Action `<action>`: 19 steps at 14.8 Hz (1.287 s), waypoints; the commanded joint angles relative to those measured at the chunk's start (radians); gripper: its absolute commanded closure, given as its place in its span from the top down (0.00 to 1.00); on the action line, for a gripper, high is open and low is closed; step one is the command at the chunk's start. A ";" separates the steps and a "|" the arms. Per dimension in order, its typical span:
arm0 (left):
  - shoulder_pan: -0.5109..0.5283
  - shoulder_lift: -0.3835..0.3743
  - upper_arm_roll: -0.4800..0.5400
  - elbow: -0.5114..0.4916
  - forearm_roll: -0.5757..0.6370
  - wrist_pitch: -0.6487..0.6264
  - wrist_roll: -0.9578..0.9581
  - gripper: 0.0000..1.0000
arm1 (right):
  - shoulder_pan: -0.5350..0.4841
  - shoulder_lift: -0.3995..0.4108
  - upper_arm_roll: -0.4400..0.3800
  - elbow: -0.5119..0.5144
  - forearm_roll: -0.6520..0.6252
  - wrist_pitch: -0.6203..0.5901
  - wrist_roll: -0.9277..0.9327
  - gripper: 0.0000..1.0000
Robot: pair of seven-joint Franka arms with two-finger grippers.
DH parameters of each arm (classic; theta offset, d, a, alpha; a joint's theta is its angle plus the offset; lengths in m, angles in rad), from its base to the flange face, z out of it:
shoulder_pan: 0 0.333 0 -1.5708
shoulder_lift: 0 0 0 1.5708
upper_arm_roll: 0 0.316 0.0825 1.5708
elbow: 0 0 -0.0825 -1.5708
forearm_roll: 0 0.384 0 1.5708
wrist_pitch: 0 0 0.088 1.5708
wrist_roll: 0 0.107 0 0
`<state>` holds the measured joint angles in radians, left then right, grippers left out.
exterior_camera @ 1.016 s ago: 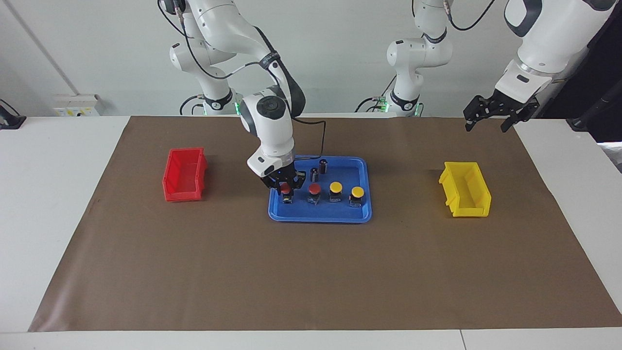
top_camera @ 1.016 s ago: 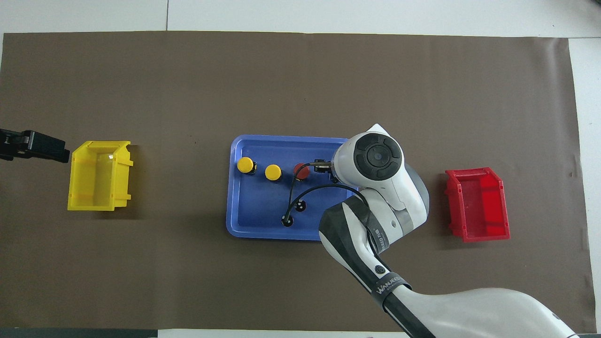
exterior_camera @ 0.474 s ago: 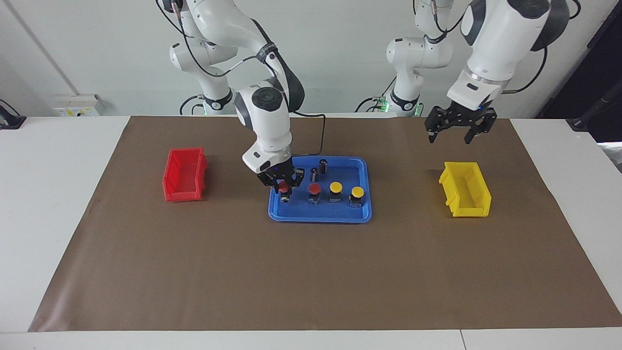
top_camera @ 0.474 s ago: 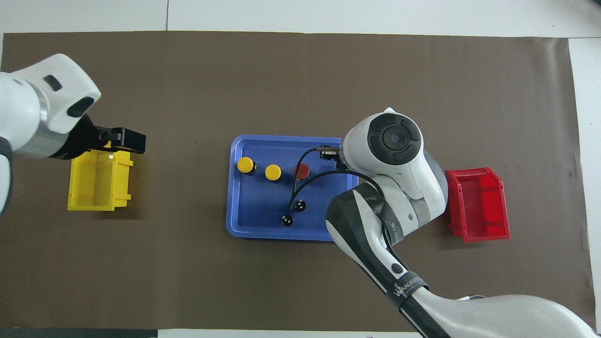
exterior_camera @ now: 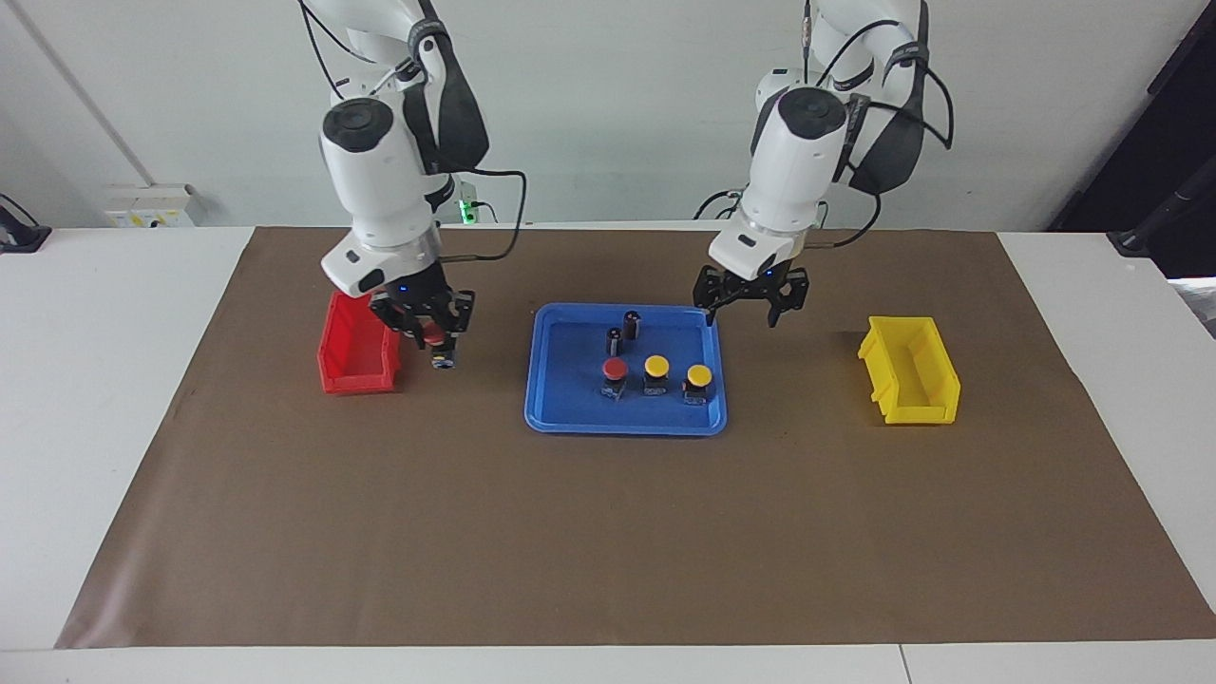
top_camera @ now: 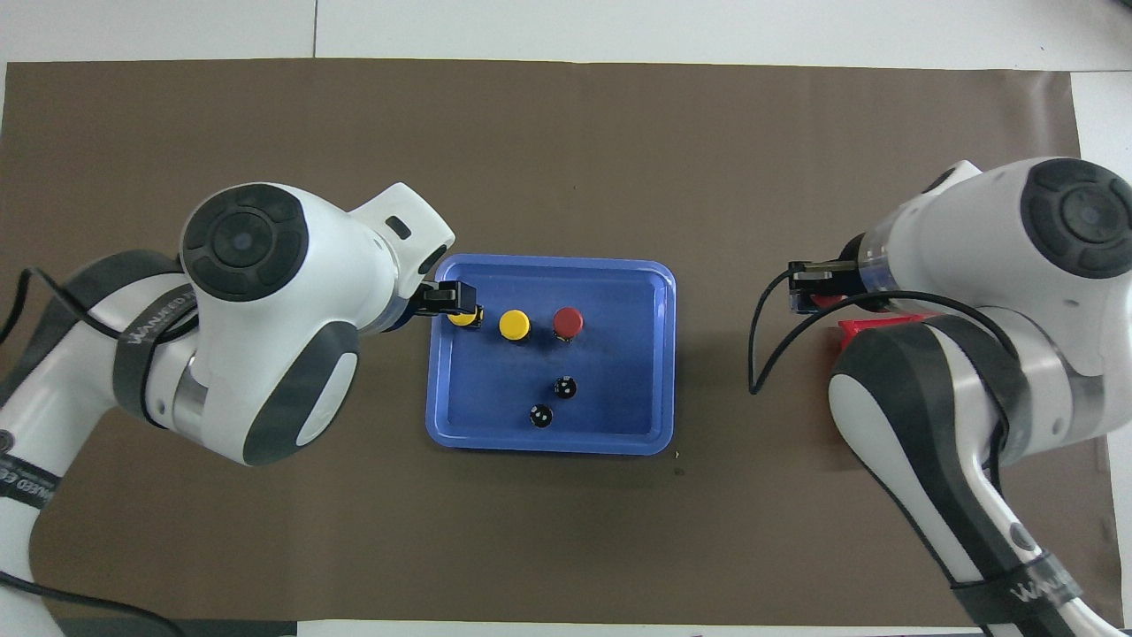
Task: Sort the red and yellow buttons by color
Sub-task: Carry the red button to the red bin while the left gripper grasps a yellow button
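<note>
one red button (exterior_camera: pixel 435 336) hangs clamped in my right gripper (exterior_camera: pixel 427 328) beside the red bin's (exterior_camera: pixel 356 353) edge; releasing now misses. my left gripper (exterior_camera: pixel 750 302), spread empty, hovers at the tray's (exterior_camera: pixel 570 418) corner.

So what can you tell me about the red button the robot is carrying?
The carried red button has a round red domed cap on a small dark body that hangs below it. The right pincer is shut on its cap, holding it upright in the air beside the red bin, not yet over it. Nothing else touches it.
</note>
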<state>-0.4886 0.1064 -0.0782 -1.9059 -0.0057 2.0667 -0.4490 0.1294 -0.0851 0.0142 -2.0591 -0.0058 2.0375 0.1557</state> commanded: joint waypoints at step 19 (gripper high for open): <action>-0.028 0.067 0.017 -0.119 -0.010 0.230 -0.022 0.81 | -0.225 -0.168 0.009 -0.460 0.007 0.233 -0.275 0.14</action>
<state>-0.4956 0.1783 -0.0768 -1.9978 -0.0057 2.2520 -0.4546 -0.0832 -0.2396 0.0156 -2.4744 -0.0057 2.2209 -0.0968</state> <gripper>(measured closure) 0.194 0.590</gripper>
